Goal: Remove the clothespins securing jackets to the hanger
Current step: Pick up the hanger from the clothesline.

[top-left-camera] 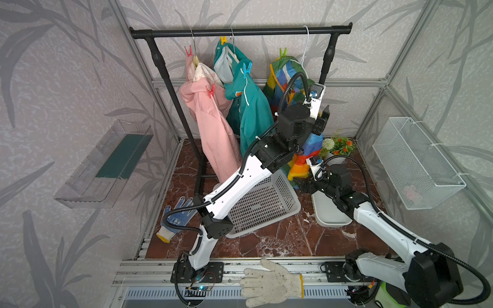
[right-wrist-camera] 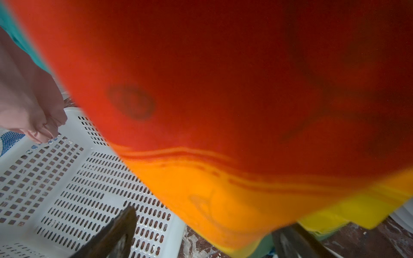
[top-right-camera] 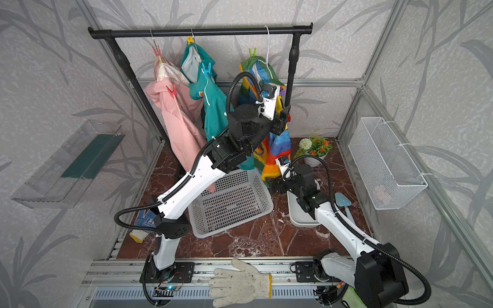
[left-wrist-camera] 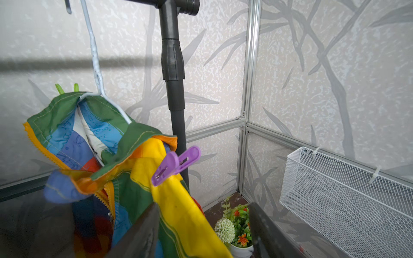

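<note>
Pink (top-left-camera: 213, 133), teal (top-left-camera: 250, 112) and rainbow-striped (left-wrist-camera: 169, 201) jackets hang on the black rail (top-left-camera: 240, 32). Two red clothespins (top-left-camera: 188, 51) (top-left-camera: 210, 91) sit on the pink one, yellow (top-left-camera: 223, 40) and blue (top-left-camera: 246, 70) on the teal, green (top-left-camera: 283, 52) and purple (left-wrist-camera: 176, 165) on the rainbow. My left gripper (left-wrist-camera: 204, 225) is open just below the purple clothespin, with the yellow shoulder fabric between its fingers (left-wrist-camera: 143, 232). My right gripper (right-wrist-camera: 204, 236) is open low down at the rainbow jacket's orange hem (right-wrist-camera: 223, 201).
A white perforated basket (top-left-camera: 264, 205) lies on the marble floor under the jackets. A white tray (top-left-camera: 330, 213) and flower pot (top-left-camera: 338, 146) stand at the right. A wire basket (top-left-camera: 416, 165) hangs on the right wall, a clear shelf (top-left-camera: 106, 165) on the left. Gloves (top-left-camera: 176, 216) (top-left-camera: 272, 282) lie in front.
</note>
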`<action>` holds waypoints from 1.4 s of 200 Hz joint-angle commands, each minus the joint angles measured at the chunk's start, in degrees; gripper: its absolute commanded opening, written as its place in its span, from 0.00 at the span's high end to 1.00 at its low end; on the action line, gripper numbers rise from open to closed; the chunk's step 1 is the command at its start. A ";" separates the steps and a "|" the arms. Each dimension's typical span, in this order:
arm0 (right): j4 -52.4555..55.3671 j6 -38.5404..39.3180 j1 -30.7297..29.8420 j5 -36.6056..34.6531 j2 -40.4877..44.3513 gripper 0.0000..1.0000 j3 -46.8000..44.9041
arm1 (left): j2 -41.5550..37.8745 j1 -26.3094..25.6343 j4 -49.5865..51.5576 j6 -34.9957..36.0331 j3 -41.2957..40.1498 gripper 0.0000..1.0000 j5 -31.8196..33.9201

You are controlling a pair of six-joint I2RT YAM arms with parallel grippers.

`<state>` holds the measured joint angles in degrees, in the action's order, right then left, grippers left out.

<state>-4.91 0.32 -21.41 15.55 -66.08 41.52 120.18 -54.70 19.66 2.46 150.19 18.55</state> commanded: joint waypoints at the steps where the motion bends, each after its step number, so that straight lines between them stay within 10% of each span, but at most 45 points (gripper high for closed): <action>1: -0.91 -0.02 -0.56 0.28 -0.10 0.08 2.42 | 3.27 0.02 6.42 0.27 6.24 0.43 1.86; 229: 6.35 2.36 -0.74 -16.15 6.84 0.04 -1.80 | 4.65 2.93 6.57 3.08 7.66 1.00 6.33; 280: 6.25 3.49 -0.38 -17.22 7.90 0.03 -1.47 | 4.07 3.02 5.50 4.81 7.66 1.00 8.32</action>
<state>0.84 2.81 -21.87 -0.30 -59.77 40.25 125.51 -51.57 26.52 4.56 156.38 25.71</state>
